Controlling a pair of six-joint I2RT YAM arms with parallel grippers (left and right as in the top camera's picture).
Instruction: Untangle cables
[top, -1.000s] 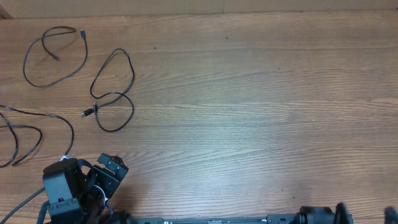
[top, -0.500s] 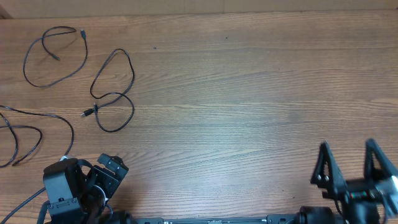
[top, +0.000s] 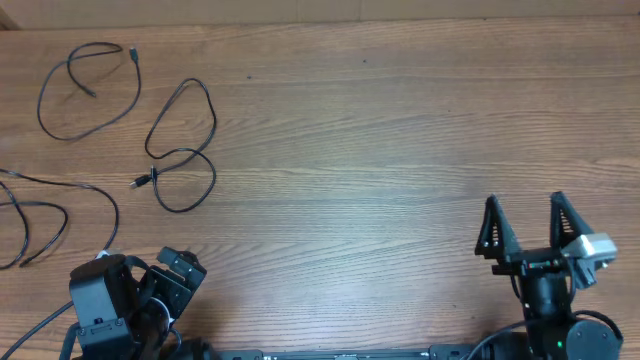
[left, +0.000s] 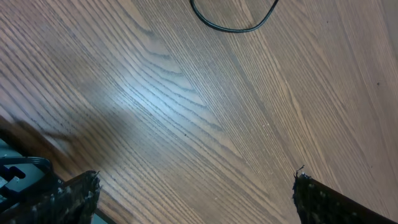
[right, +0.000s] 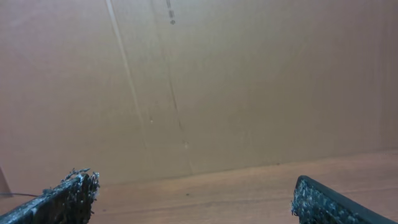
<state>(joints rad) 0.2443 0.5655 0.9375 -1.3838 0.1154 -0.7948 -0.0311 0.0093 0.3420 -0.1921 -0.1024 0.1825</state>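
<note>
Three thin black cables lie apart at the table's far left. One is a single loop (top: 88, 88), one a figure-eight (top: 184, 150) with a small plug at its left, and one (top: 45, 208) runs off the left edge. My left gripper (top: 178, 270) is held well above the table at the near left, short of the cables; in its wrist view the left gripper (left: 194, 186) is open over bare wood, with a curve of cable (left: 233, 25) ahead. My right gripper (top: 525, 220) stands open at the near right, far from the cables. In its own view the right gripper (right: 193, 190) holds nothing.
A brown cardboard wall (right: 199, 81) stands behind the table's far edge (top: 320, 22). Thicker black arm wires trail at the bottom left (top: 40, 325). Wood tabletop (top: 380, 150) stretches between the cables and the right arm.
The right gripper has risen into the overhead view from the bottom right corner and shifted left. The left arm and the cables have not moved.
</note>
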